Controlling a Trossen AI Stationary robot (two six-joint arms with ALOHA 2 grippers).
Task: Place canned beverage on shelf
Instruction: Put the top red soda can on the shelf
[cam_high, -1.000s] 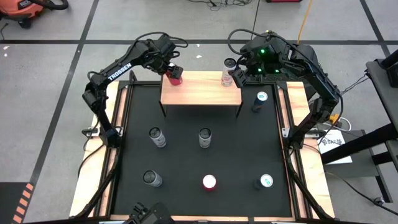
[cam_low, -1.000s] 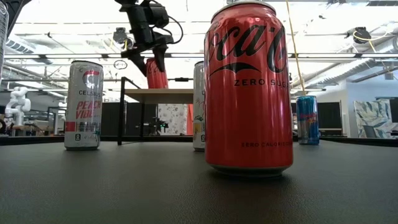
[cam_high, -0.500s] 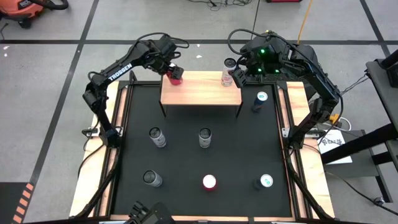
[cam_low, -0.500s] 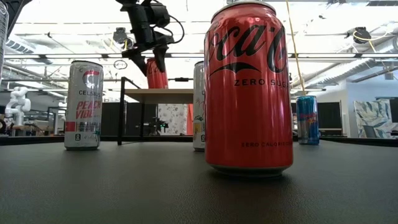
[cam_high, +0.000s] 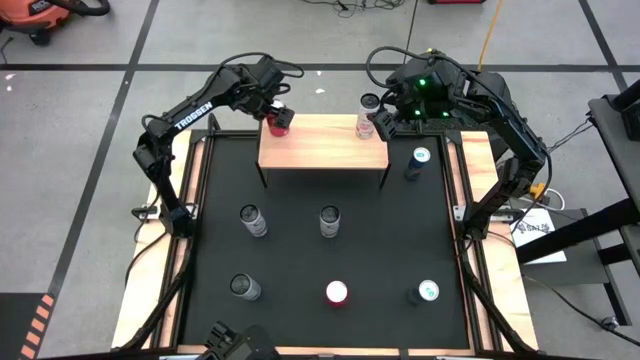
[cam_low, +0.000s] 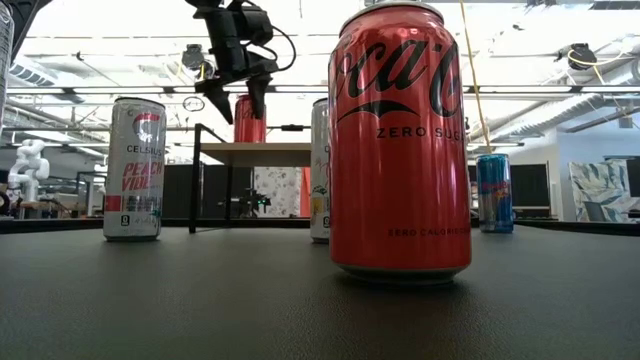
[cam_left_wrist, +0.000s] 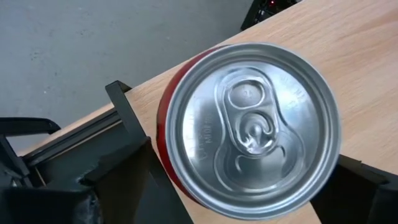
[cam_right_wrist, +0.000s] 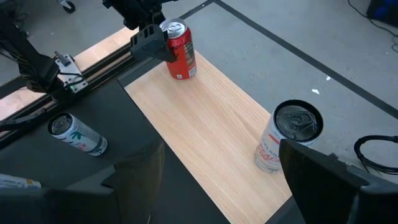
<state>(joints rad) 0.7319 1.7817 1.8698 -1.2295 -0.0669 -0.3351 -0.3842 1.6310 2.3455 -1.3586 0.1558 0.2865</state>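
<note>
The red can (cam_high: 281, 121) stands upright on the shelf (cam_high: 325, 150), at the shelf's far left corner; the low view shows its base flat on the light wooden top (cam_low: 252, 152). The left gripper (cam_high: 277, 112) sits over that can with its fingers (cam_right_wrist: 144, 38) on either side of the body. In the low view the fingers (cam_low: 257, 100) stand apart from the can (cam_low: 249, 119), so the grip looks released, not clenched. The left wrist view looks straight down on the can's silver lid (cam_left_wrist: 249, 129), with wood of the shelf (cam_left_wrist: 367, 74) beside it.

A white can (cam_high: 366, 124) with red print stands upright near the shelf's far right corner, well apart from the red can. The right gripper (cam_high: 378, 110) hangs just beyond that corner, its fingers (cam_right_wrist: 323, 171) spread wide and holding nothing; the white can (cam_right_wrist: 286, 137) shows between them in the right wrist view.

On the black mat (cam_high: 300, 240) of the desk stand more cans: a blue one (cam_high: 417, 162) just beside the shelf's right end, two pale ones (cam_high: 252, 220) (cam_high: 329, 221) in the middle, and near the front edge a grey can (cam_high: 243, 288), a Coca-Cola Zero Sugar can (cam_high: 337, 294) and another blue can (cam_high: 426, 292).
</note>
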